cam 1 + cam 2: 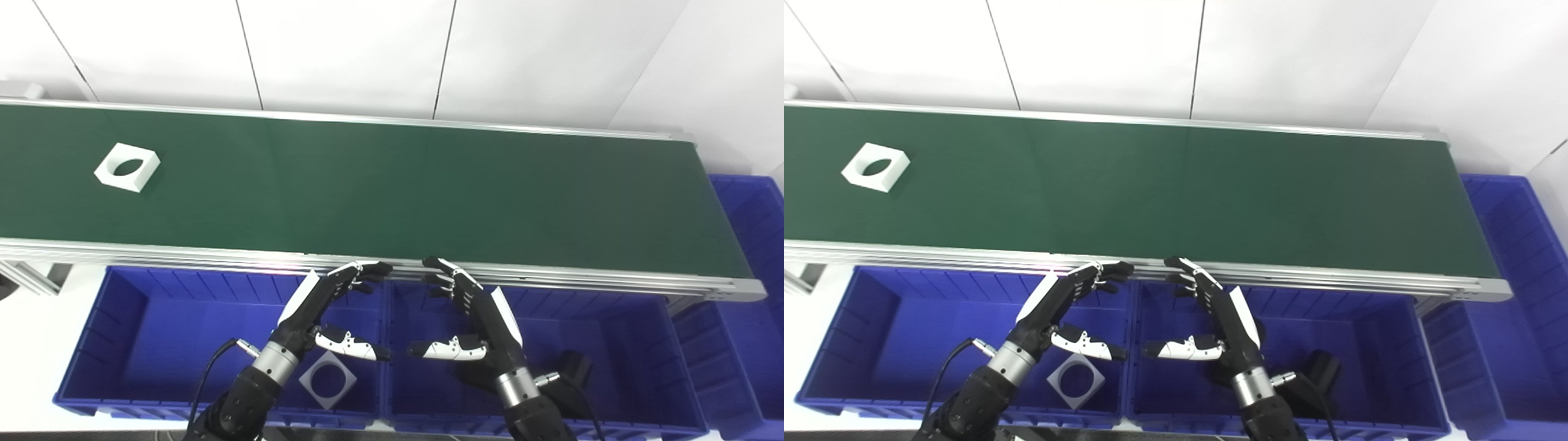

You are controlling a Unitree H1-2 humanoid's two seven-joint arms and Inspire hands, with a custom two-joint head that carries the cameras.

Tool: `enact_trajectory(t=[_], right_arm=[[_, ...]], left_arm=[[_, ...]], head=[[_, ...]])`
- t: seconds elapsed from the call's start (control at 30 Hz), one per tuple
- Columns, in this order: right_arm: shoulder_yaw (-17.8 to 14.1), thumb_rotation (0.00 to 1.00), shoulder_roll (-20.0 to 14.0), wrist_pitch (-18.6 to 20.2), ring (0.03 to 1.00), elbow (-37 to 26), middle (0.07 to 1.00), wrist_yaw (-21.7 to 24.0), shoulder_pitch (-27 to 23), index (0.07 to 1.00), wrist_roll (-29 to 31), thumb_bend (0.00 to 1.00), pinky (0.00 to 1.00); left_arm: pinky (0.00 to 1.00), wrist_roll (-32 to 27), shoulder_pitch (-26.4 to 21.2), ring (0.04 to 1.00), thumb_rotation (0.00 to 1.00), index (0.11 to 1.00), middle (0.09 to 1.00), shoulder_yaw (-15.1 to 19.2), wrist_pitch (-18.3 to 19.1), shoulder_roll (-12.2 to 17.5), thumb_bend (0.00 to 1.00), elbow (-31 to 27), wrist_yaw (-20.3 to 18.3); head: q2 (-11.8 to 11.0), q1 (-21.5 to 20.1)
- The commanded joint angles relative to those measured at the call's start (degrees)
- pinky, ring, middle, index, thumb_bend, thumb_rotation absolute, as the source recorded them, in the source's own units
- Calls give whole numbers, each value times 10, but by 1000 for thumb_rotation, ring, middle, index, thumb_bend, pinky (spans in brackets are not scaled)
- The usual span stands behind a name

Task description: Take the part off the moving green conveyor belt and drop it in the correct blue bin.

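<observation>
Green conveyor belt (392,190) spans the view; blue bins (153,331) sit below. Left hand (324,306) and right hand (471,312) hover at 6 o'clock, fingers apart, empty. White square part with round hole (127,166) lies on the belt at 10 o'clock. Step: awaiting pickup; next, the left hand probably must intercept it.

Two side-by-side head cameras look steeply down, sharing the conveyor belt (392,190) and bins (968,343).

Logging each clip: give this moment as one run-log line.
white square part with round hole: far left on green belt | left hand: open, over bins | right hand: open | left blue bin: holds matching part
</observation>
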Motion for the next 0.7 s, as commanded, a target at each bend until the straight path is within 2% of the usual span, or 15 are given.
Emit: enact_trajectory(t=[0.0, 0.23, 0.37, 0.4, 0.5, 0.53, 0.57, 0.67], right_arm=[[1, 274, 3, -13, 790, -10, 895, -4, -7, 821, 0, 1000, 718], [4, 268, 1, -14, 790, -1, 892, -5, -9, 820, 3, 997, 717], [4, 287, -5, -14, 792, 11, 890, -7, -12, 821, 7, 1000, 720], [3, 294, -7, -14, 794, 16, 891, -6, -13, 822, 10, 1000, 721], [1, 297, -12, -14, 803, 27, 897, -1, -14, 825, 20, 1000, 726], [1, 296, -13, -14, 804, 32, 898, 0, -16, 825, 23, 1000, 725], [1, 282, -14, -14, 809, 36, 901, 1, -17, 825, 26, 994, 728], [-1, 285, -17, -14, 809, 51, 901, 2, -22, 819, 31, 993, 726]], left_arm=[[712, -6, -12, 775, 187, 761, 791, 0, -25, 3, 954, -10, 4], [711, -10, -14, 774, 179, 764, 795, -3, -25, 1, 948, 0, 4], [699, -8, -18, 770, 174, 766, 793, -10, -25, -3, 942, 15, 11], [693, -8, -20, 764, 172, 766, 788, -13, -25, -5, 940, 22, 15], [710, -2, -26, 770, 169, 761, 786, -22, -25, -9, 941, 41, 27], [713, 1, -29, 771, 170, 761, 787, -26, -25, -11, 942, 50, 34], [717, 4, -31, 773, 197, 764, 787, -30, -25, -11, 948, 57, 39], [707, 15, -41, 765, 227, 769, 786, -47, -25, -10, 954, 78, 62]], head=[[0, 1], [-16, 22], [-36, 65], [-47, 85], [-61, 103], [-75, 116], [-75, 116], [-94, 127]])
